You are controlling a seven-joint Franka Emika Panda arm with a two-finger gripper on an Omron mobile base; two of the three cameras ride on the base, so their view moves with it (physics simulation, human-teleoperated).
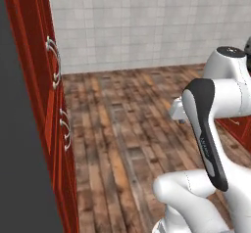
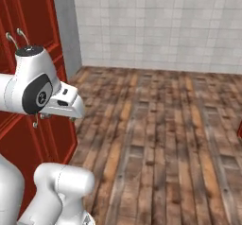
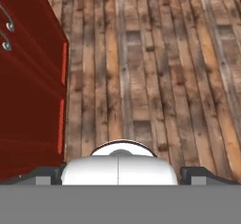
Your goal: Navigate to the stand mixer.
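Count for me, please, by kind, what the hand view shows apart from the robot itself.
Red cabinet: 1
Silver handles: 2
Wooden floor: 1
Total: 4

Floor: worn wooden plank floor runs up to the white tiled wall | Left side: red cabinets with curved silver handles stand on the planks | Open boards ahead
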